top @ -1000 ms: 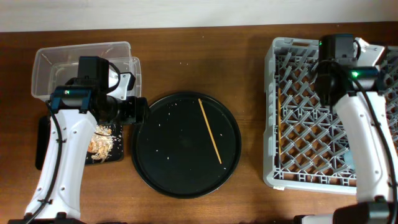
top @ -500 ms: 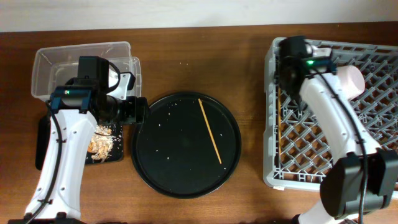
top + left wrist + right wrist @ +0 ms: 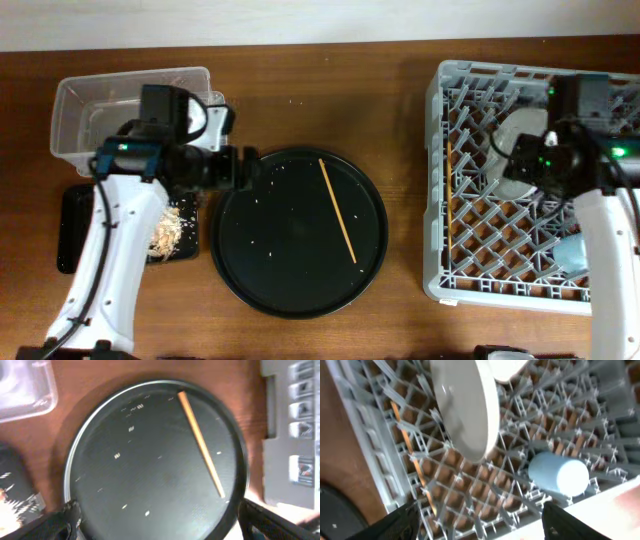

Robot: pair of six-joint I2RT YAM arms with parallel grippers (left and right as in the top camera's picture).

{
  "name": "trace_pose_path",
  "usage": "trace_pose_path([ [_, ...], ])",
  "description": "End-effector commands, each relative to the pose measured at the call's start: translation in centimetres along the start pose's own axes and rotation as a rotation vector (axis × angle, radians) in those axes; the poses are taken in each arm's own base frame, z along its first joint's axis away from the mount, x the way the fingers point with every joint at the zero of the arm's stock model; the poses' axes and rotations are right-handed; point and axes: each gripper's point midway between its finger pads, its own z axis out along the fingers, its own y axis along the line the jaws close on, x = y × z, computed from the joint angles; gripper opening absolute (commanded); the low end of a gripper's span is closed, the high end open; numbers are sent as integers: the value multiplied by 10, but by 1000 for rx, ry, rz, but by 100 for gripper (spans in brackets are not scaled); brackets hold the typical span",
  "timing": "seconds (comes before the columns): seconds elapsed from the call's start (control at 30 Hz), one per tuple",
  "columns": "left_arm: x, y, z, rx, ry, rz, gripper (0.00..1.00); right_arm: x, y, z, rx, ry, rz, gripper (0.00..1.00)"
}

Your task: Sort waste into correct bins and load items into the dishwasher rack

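Shifted rightward, left gripper [image 3: 160, 511], spread and empty, hangs at round tray's [image 3: 150, 477] near rim; chopstick [image 3: 201, 444] lies ahead, diagonal, bare tray around it. Right gripper [image 3: 481, 521], spread, over rack [image 3: 364, 435]; plate [image 3: 465, 405], cup [image 3: 559, 474] ahead.

Beyond the right fingers [image 3: 400, 522], the bowl [image 3: 507, 369] was cut off by the top edge; beyond the left fingers [image 3: 60, 520], the rack [image 3: 282, 470] was blurred and cropped.
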Motion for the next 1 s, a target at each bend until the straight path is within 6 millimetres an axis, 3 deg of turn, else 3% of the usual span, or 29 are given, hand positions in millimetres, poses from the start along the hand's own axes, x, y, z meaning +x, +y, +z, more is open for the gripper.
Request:
trace_pose_path([
  [0.0,-5,-32,33,39,29,-64,99,22,9,2,-151,138,5,80],
  [0.07,-4,-46,66,-2,60,-129,99,27,12,1,-167,158,-8,82],
  [0.17,15,-70,129,-68,137,-145,99,29,16,-1,-195,170,-18,82],
  [0.27,32,-82,165,-96,186,-163,99,30,19,-1,-212,175,-17,83],
  [0.33,40,-82,178,-142,192,-159,99,30,19,-1,-212,175,-17,83],
  [0.6,46,-80,187,-219,179,-180,95,34,36,-6,-318,195,-63,87],
  [0.67,47,-79,188,-217,184,-198,90,34,36,-5,-318,194,-63,87],
  [0.87,51,-92,203,-254,143,-160,89,35,40,-6,-324,193,-76,87],
  [0.97,50,-65,184,-306,171,-218,91,36,40,-6,-324,197,-77,87],
])
